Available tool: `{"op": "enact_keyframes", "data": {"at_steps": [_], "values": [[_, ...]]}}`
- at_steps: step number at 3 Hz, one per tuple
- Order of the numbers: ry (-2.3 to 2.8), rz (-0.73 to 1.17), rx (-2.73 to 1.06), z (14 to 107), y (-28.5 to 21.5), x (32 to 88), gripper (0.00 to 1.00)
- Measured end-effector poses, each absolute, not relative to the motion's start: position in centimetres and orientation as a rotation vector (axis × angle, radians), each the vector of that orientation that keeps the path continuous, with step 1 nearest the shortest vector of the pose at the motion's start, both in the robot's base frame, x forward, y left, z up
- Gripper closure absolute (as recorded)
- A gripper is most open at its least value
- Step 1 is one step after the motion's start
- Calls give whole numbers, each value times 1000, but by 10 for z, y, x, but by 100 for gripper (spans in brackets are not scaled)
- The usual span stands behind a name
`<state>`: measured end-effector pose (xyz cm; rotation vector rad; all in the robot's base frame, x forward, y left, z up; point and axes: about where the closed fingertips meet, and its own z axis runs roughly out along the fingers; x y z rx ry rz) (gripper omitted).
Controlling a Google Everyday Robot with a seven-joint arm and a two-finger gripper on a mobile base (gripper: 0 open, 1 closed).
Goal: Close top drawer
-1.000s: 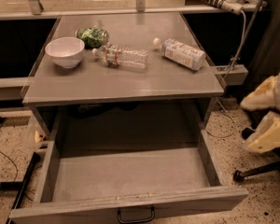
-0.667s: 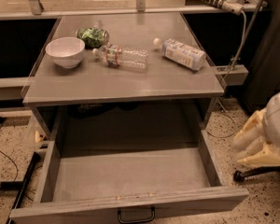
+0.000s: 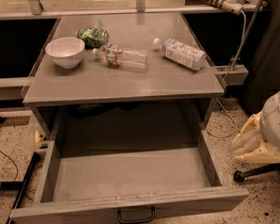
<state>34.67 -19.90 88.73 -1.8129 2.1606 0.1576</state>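
Observation:
The top drawer (image 3: pixel 130 171) is pulled far out from under the grey table top. It is wide, deep and empty inside. Its flat grey front (image 3: pixel 84 211) runs along the bottom edge of the view, with a black loop handle (image 3: pixel 136 216) at its centre and small pale chips on its top edge. My gripper (image 3: pixel 248 141), cream-coloured under a white rounded arm part (image 3: pixel 276 120), hangs to the right of the drawer's right wall, above the floor and apart from the drawer.
On the table top (image 3: pixel 130 85) stands a white bowl (image 3: pixel 65 51), with a green can, a clear plastic bottle (image 3: pixel 123 56) and a white-labelled bottle (image 3: pixel 181 53) lying flat. A black base (image 3: pixel 256 171) sits on the speckled floor at the right.
My gripper has come down and a little to the left, closer to the drawer's right side. The drawer and the things on the table have not moved.

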Motion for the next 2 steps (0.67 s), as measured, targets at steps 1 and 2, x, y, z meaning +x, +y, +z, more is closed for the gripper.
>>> {"op": "enact_keyframes", "data": {"at_steps": [1,2], "values": [[2151,205,-1794,869,-193,333,100],[2092,295,-1711,827,-172,302,100]]}}
